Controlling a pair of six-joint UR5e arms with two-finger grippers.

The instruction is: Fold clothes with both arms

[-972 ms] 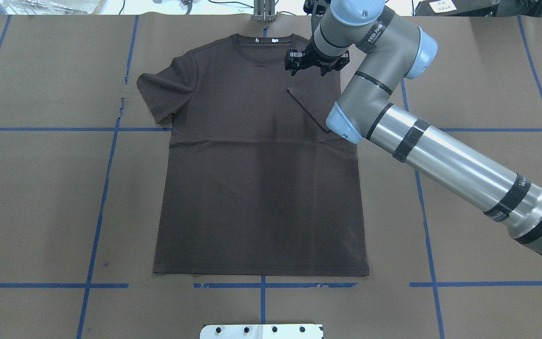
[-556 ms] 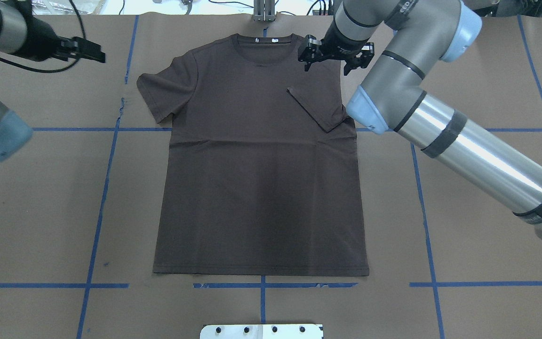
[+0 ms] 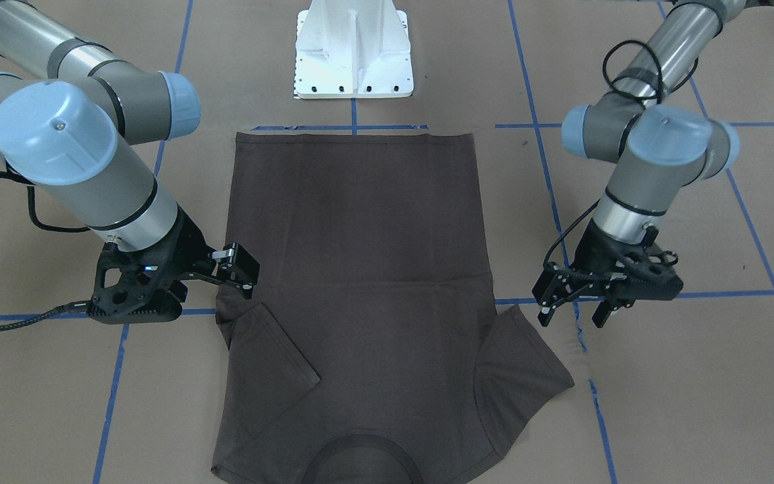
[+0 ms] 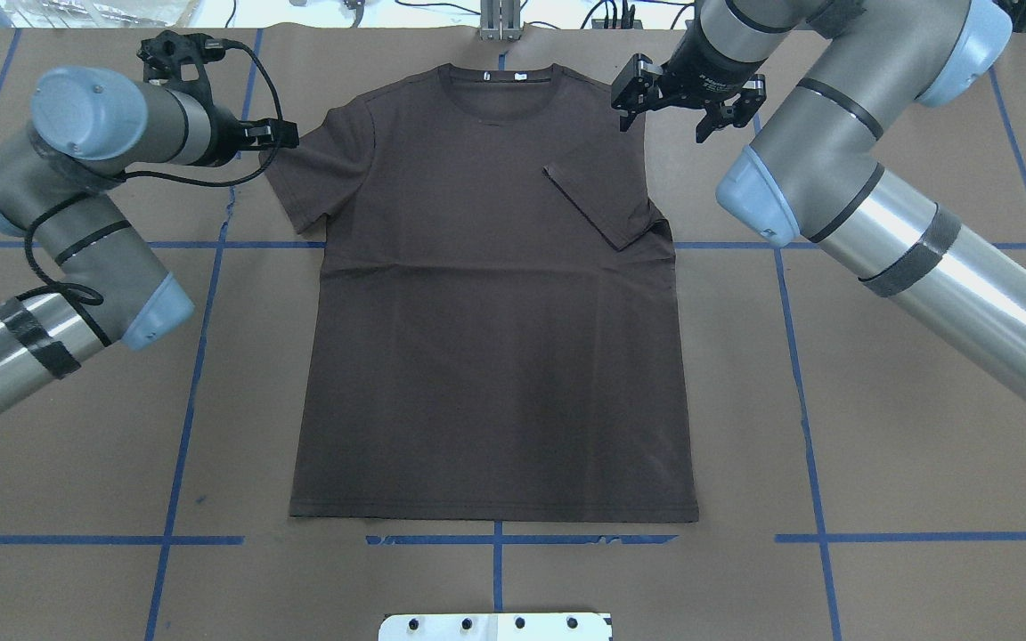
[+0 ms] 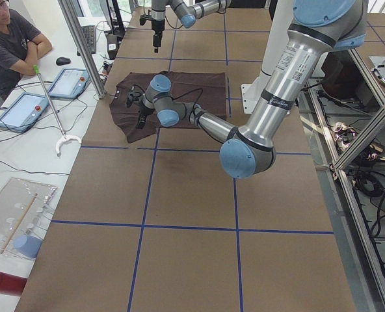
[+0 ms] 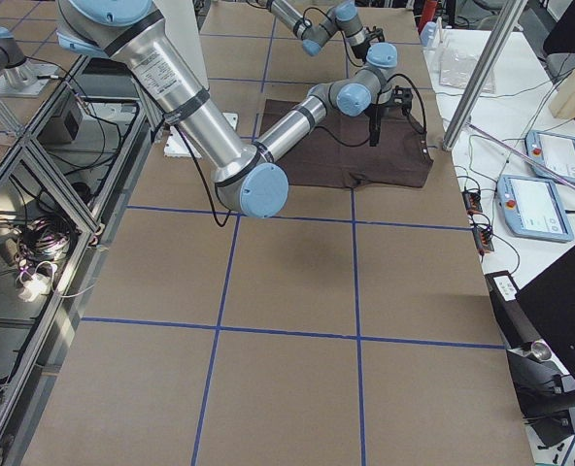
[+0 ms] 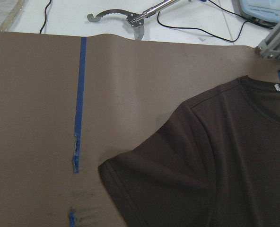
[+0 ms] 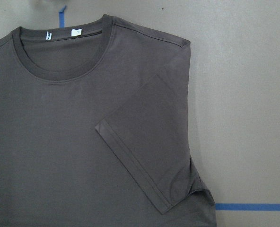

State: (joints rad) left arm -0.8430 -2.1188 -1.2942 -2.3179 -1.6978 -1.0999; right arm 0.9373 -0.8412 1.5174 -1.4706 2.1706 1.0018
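Note:
The dark brown T-shirt (image 4: pixel 495 356) lies flat, front up, with its collar (image 4: pixel 500 85) at the table's far side. One sleeve (image 4: pixel 602 200) is folded in over the chest, which the right wrist view shows clearly (image 8: pixel 149 142). The other sleeve (image 4: pixel 308 178) is spread out flat (image 7: pixel 154 179). My right gripper (image 4: pixel 669 120) hangs open and holds nothing at the shoulder edge beside the folded sleeve (image 3: pixel 266 363). My left gripper (image 3: pixel 574 310) is open and holds nothing, over bare table just outside the spread sleeve (image 3: pixel 521 370).
Brown paper with blue tape lines (image 4: pixel 192 356) covers the table. The white pedestal base (image 3: pixel 353 54) stands at the hem side. A metal post (image 4: pixel 500 22) rises behind the collar. A grabber tool (image 7: pixel 130 16), tablets (image 5: pixel 23 107) and a seated person (image 5: pixel 10 39) are beyond the far edge.
My right gripper has moved right, off the chest to the shoulder edge; the sleeve stays folded. My left arm has swung in from the left to the spread sleeve.

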